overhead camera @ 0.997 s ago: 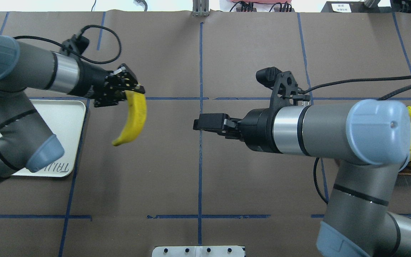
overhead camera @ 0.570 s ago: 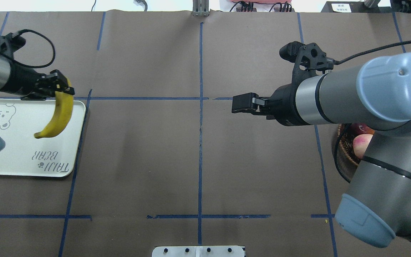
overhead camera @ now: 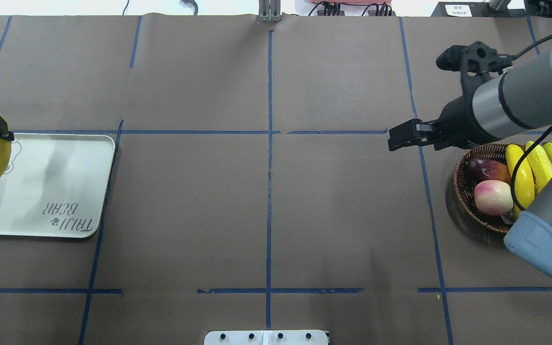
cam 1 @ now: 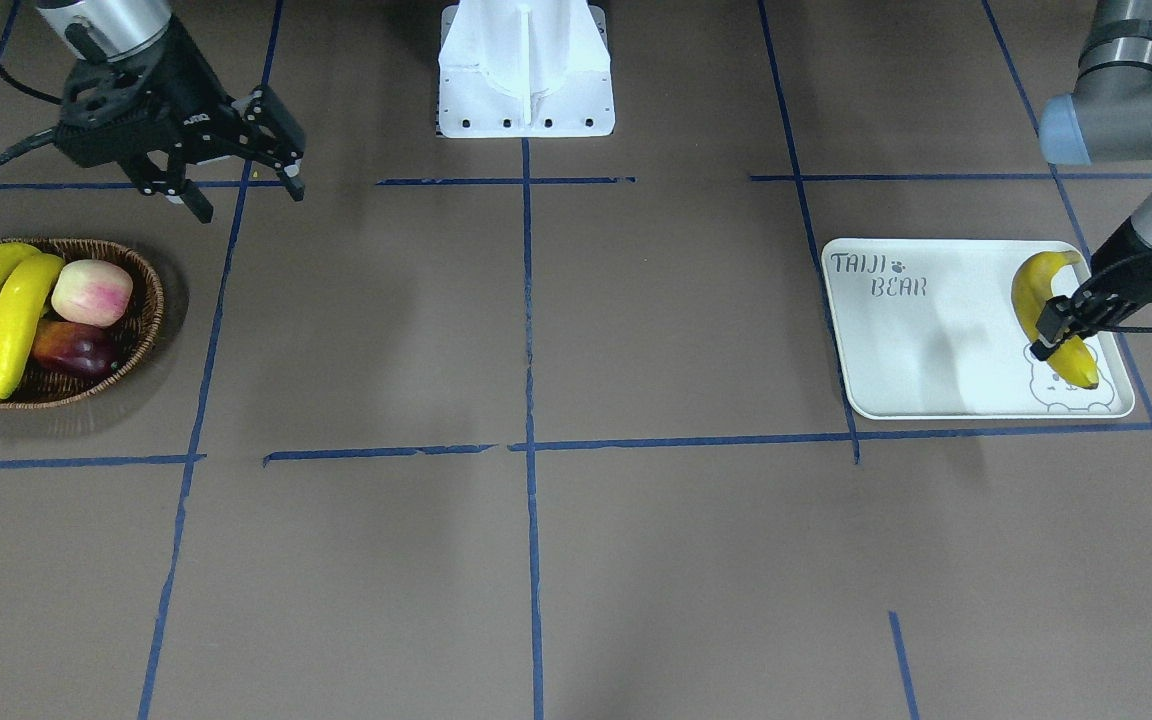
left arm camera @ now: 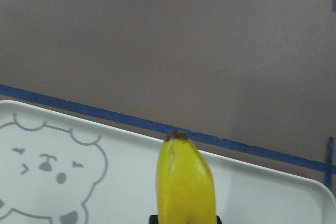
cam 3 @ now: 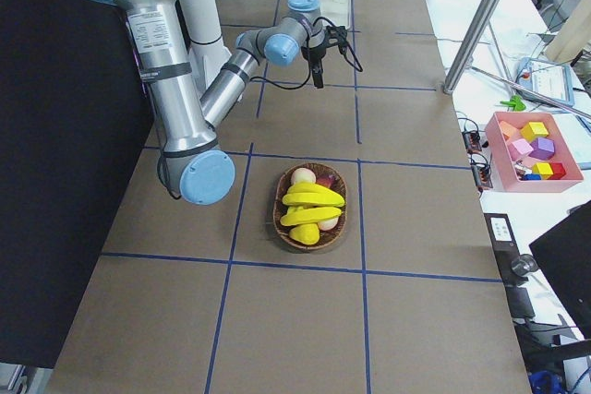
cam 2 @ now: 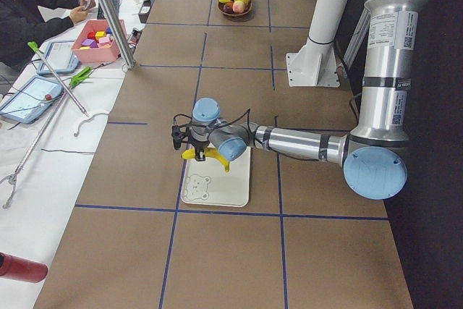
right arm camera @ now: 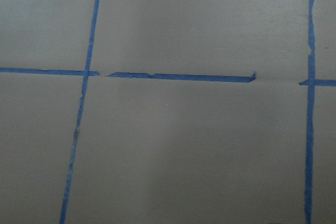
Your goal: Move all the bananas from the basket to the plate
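Front view: my left hand [cam 1: 1052, 326] grips one banana [cam 1: 1034, 285] over the plate [cam 1: 936, 350], its length running away from me. My right hand [cam 1: 244, 195] hangs open above the surface.

Overhead: two bananas [overhead camera: 518, 165] lie side by side in the basket [overhead camera: 459, 201].

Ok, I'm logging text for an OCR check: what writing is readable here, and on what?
"TAIJI BEAR": on the plate.
White labels on the left arm: too small to read.
White label on the black box beyond the table: too small to read.
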Available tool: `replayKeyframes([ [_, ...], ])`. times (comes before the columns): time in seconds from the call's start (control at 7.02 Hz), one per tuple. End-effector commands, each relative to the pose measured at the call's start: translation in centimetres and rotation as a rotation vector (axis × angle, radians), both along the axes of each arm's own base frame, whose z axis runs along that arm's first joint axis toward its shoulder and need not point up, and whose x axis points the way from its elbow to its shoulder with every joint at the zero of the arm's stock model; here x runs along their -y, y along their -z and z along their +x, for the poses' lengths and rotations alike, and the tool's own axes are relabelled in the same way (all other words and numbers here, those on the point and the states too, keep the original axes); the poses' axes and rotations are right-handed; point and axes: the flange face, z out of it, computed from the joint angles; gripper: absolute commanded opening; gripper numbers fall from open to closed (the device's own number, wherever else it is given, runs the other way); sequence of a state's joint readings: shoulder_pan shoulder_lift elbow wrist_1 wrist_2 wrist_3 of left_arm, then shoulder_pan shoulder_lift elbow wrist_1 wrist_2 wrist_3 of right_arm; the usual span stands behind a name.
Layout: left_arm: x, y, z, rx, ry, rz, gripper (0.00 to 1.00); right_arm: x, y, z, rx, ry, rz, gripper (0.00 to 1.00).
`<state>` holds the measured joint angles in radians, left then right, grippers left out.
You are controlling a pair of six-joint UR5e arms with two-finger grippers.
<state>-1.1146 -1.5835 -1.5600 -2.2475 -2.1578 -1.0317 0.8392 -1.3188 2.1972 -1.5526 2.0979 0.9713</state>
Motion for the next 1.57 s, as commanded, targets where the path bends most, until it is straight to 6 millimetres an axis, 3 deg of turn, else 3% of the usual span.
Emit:
replayKeyframes([
  [0.0,-0.1,-4.0,-0.6,0.048,0.013,-0.048,0.00,0.8,-2.0,2.3,-0.015,0.038,0.015,1.00],
  [0.14,-0.2,-4.4,-0.7,0.051,0.016,-0.055,0.00,0.9,-2.1,2.4,-0.016,0.038,0.012,1.00],
  [0.28,-0.2,-4.2,-0.6,0.048,0.013,-0.053,0.21,0.9,-2.2,2.4,-0.018,0.037,0.012,1.00],
  [0.43,-0.2,-4.4,-0.6,0.050,0.012,-0.055,0.99,0.8,-2.1,2.4,-0.015,0.038,0.014,1.00],
  [0.71,-0.2,-4.2,-0.6,0.046,0.011,-0.050,1.00,1.4,-2.2,3.3,-0.021,0.019,0.005,1.00],
  [1.0,-0.1,-2.6,-0.4,0.026,0.006,-0.028,1.00,2.0,-2.8,4.1,-0.017,0.014,-0.021,1.00],
  [1.14,-0.1,0.5,-0.3,-0.012,-0.007,0.003,1.00,2.0,-5.0,5.6,-0.022,0.040,-0.038,1.00],
  [1.42,0.1,3.9,-0.8,-0.083,-0.012,-0.004,1.00,1.0,-12.2,11.8,-0.072,0.091,-0.040,1.00],
])
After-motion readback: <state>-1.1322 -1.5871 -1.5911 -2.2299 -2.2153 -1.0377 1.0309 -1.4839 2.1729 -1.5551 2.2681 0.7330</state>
